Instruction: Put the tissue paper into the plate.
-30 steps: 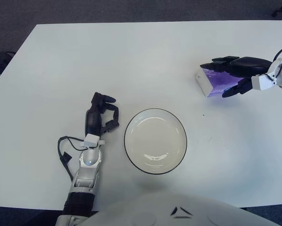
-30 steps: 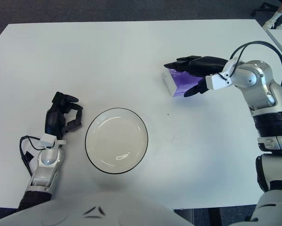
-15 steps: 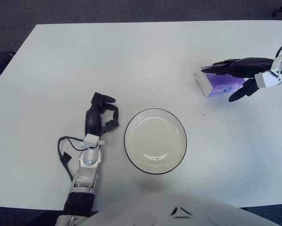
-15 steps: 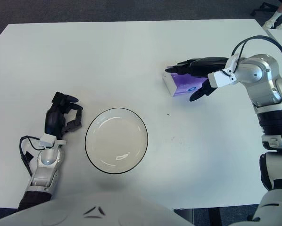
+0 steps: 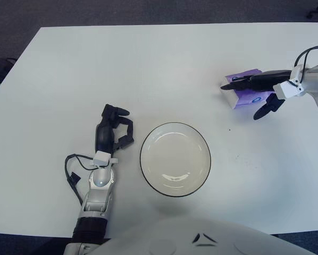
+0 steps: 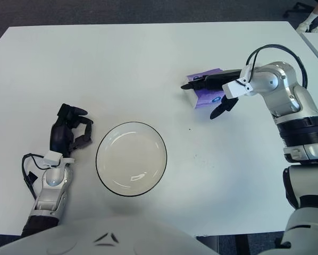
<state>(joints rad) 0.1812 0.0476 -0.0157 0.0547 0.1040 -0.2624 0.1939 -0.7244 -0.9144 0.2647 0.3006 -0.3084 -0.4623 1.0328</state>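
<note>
Open right robot hand (image 6: 215,90); one tissue pack (image 6: 206,91), one plate (image 6: 131,158)

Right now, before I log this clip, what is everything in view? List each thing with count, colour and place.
Table: one, white, fills most of the view, dark floor beyond its edges.
Plate: one, white with a dark rim, empty, near the table's front edge, about mid-table.
Tissue paper pack: one, purple with a white end, lying on the table to the right of and behind the plate.
Left hand: one, black fingers curled, holding nothing, showing just left of the plate.
Right hand: one, black fingers, at the tissue paper pack; two fingers reach across its top and a thumb points down at its near side. The pack is not clasped or lifted.
</note>
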